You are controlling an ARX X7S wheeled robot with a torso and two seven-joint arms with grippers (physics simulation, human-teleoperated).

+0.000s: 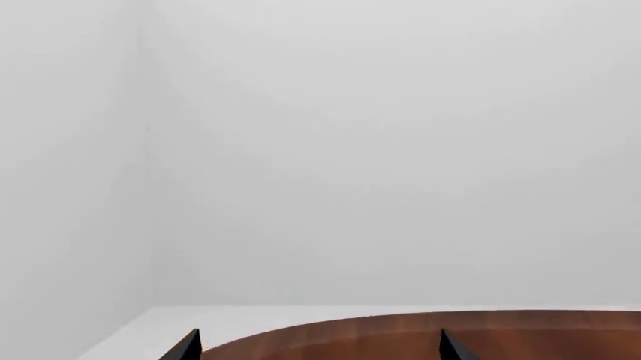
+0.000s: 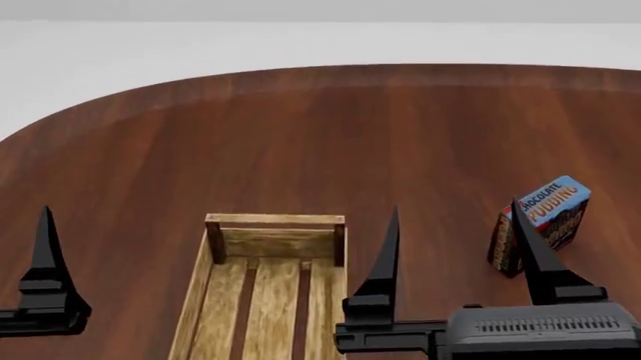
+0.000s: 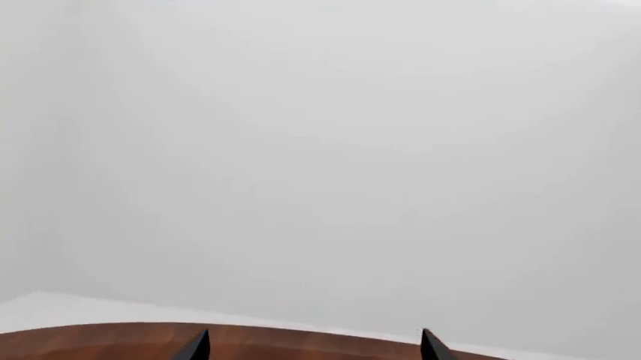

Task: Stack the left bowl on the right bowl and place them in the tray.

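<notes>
Bowls appear in no view. Tray (image 2: 263, 292) lies on the bench (image 2: 300, 135), long axis running away from the robot, between the spread-jawed left gripper (image 1: 318, 346) and right gripper (image 2: 455, 244), the right nearer.

right black two-fingered gripper (image 2: 452, 255): lower right of head frame, tapered fingers pointing up-frame, spread wide apart, nothing between them | its dark grey ribbed wrist housing (image 2: 541, 328): at bottom edge | left black gripper (image 1: 318, 346): only one finger (image 2: 44, 255) shows at lower left of head frame; both tips in left wrist view, set well apart
</notes>
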